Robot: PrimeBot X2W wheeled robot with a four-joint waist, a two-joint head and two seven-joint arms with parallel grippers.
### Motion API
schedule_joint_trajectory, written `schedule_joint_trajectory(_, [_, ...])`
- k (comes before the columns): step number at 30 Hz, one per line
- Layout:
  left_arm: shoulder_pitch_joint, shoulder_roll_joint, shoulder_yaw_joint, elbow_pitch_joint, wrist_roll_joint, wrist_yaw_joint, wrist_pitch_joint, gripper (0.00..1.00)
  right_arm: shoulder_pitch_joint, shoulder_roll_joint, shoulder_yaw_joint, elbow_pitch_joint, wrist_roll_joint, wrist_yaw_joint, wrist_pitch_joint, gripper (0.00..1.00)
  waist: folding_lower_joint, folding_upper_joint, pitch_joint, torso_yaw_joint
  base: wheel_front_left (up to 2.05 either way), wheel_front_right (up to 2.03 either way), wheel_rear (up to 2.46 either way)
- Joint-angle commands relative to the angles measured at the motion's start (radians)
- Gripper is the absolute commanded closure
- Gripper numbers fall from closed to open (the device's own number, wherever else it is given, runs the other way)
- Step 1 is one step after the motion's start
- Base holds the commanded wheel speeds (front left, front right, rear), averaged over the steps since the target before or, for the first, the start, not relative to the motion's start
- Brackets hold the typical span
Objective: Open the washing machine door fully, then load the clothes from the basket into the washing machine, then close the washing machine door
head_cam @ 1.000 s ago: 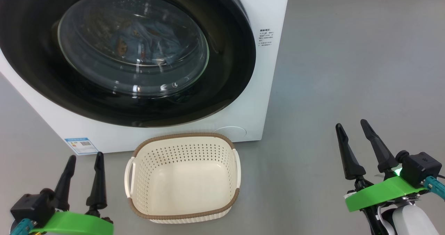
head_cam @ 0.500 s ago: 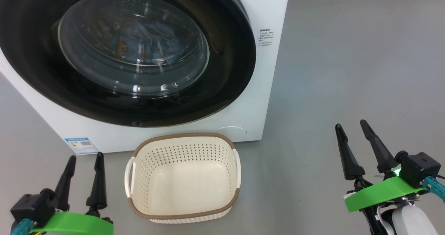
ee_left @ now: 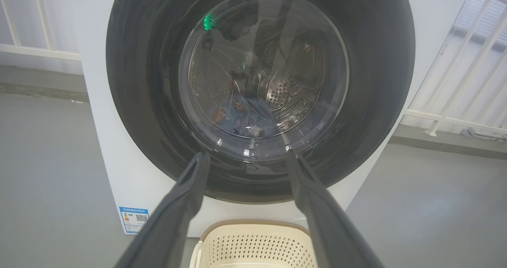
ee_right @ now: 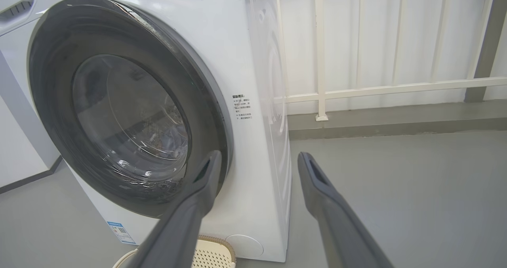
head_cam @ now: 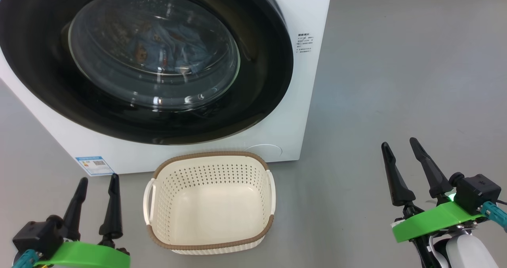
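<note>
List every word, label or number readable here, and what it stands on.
Blue label, lower corner of the washing machine: print too small to read.
Black print block, machine's front beside the washing machine door: too blurred to read.
No other text.

Washing machine door (head_cam: 154, 86) shut; blue clothes (head_cam: 171, 42) behind its glass; cream basket (head_cam: 210, 154) empty, before washing machine (head_cam: 305, 10).

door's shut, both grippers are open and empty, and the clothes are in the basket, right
Not quite: the basket is empty. The head view shows the clothes behind the glass of the shut washing machine door. The left gripper and right gripper are open and empty.
</note>
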Motion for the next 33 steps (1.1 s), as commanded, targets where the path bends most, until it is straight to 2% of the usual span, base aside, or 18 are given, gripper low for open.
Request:
schedule_joint_trajectory(1, [-0.014, 0.024, 0.032, -0.02, -0.008, -0.002, -0.006, 0.0, -0.009, -0.003, 0.021, -0.021, -0.012, -0.002, -0.005, 0.0, -0.0001, 0.0, 0.0, 0.001, 0.0, 0.0, 0.0])
schedule_joint_trajectory(20, [-0.014, 0.03, 0.031, -0.022, -0.01, -0.002, -0.006, 0.0, -0.015, 0.0, 0.026, -0.018, -0.012, -0.002, -0.005, 0.0, -0.0001, 0.0, 0.005, 0.005, 0.0, 0.0, 0.0])
schedule_joint_trajectory(21, [0.0, 0.003, -0.002, 0.0, -0.005, 0.0, 0.0, 1.0, -0.001, 0.002, 0.004, 0.005, 0.0, 0.0, 0.0, 1.0, 0.0, 0.0, 0.005, 0.005, 0.0, 0.0, 0.0])
schedule_joint_trajectory(25, [0.021, -0.027, -0.008, 0.043, -0.016, 0.001, 0.003, 1.0, 0.021, 0.013, 0.008, 0.052, 0.008, 0.0, 0.002, 1.0, -0.0001, 0.0, 0.005, 0.005, 0.0, 0.0, 0.0])
schedule_joint_trajectory(31, [0.021, -0.03, -0.001, 0.043, -0.072, 0.001, 0.02, 1.0, 0.025, 0.016, 0.003, 0.05, 0.072, 0.0, 0.017, 1.0, 0.0022, 0.0, -0.001, 0.006, 0.0, 0.0, 0.0])
schedule_joint_trajectory(33, [0.02, -0.031, 0.001, 0.045, -0.091, 0.001, 0.026, 1.0, 0.026, 0.017, 0.001, 0.051, 0.093, 0.0, 0.023, 1.0, 0.0013, 0.0, -0.002, 0.006, 0.0, 0.0, 0.0])
